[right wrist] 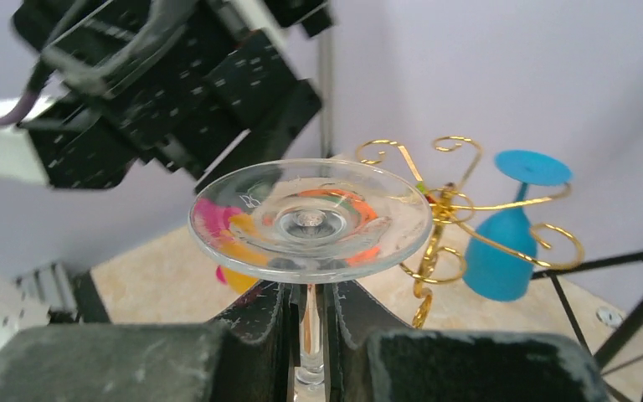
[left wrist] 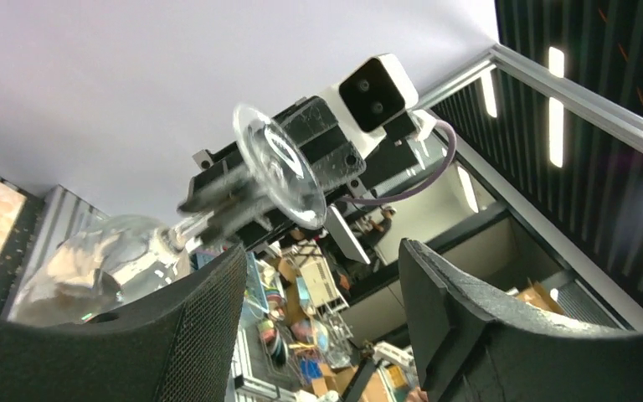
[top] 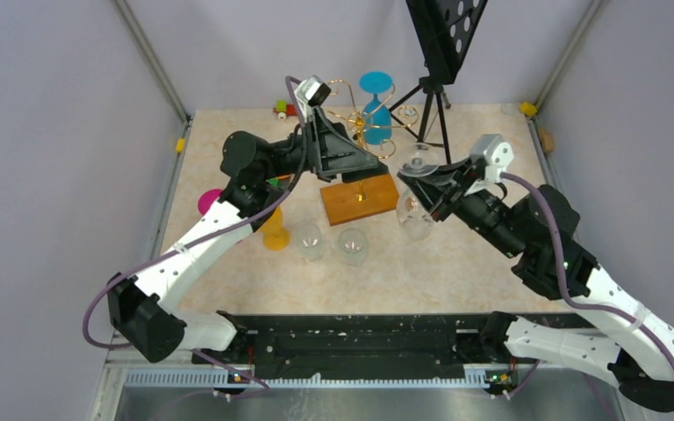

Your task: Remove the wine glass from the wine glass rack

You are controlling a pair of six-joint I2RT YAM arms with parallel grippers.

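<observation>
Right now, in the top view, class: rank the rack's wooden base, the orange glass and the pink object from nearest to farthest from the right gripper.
1. The wooden base, just left of the right gripper.
2. The orange glass, further left, beside the left arm.
3. The pink object, farthest left, partly hidden behind that arm.

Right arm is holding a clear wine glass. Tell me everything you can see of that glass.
The clear wine glass is see-through, glass by its look: a round flat foot, thin stem and rounded bowl. It hangs foot up, bowl down, with the right gripper shut on the stem just under the foot. It is off the gold rack, to the right of the wooden base. The bowl is clear of the table.
</observation>
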